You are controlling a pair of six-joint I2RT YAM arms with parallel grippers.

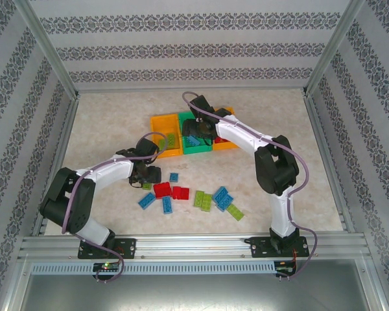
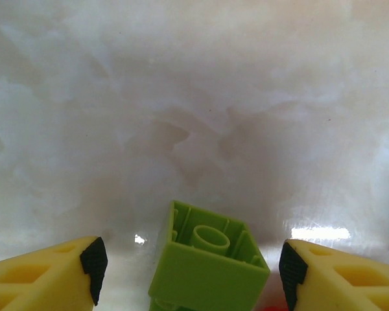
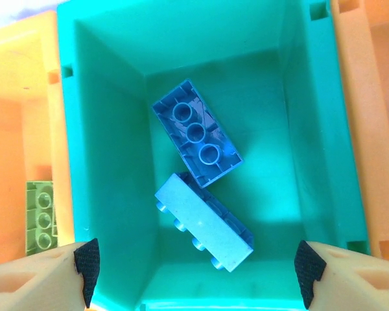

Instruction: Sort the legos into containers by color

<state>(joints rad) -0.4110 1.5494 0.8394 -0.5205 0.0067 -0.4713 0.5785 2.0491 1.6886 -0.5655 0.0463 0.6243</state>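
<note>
Roughly a third sorted. The green bin (image 3: 65,129) holds two blue bricks (image 3: 194,133); the left orange bin (image 1: 161,124) holds some lime ones. About ten legos (image 1: 181,193) lie loose on the surface (image 1: 104,123). The left gripper (image 1: 147,175) is apart, straddling a lime brick (image 2: 207,269) without clamping it. The right gripper (image 3: 194,262) is apart and empty above the green bin.
</note>
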